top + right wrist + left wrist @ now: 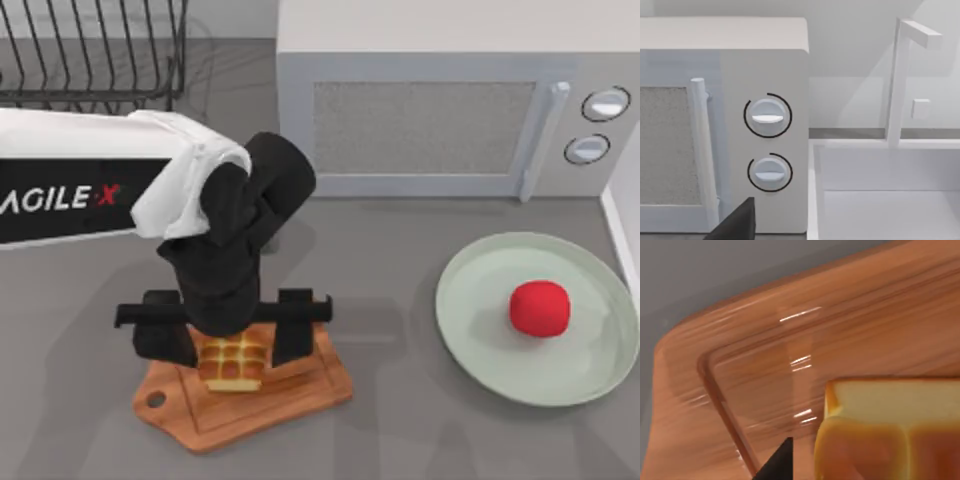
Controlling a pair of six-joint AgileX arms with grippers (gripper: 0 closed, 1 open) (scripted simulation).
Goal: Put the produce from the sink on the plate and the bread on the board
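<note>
My left gripper straddles the bread on the board, its 2 fingers apart. The bun looks soft, light; I'd pinch its pale sides gently.

I count one bread, one board, one produce, one plate, one microwave bearing two dials, and one wire rack.

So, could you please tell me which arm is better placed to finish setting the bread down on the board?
Left. Its hand is directly over the wooden cutting board, straddling the bread, which already sits on it. The tomato is on the plate; the right wrist view faces the microwave and sink.
</note>
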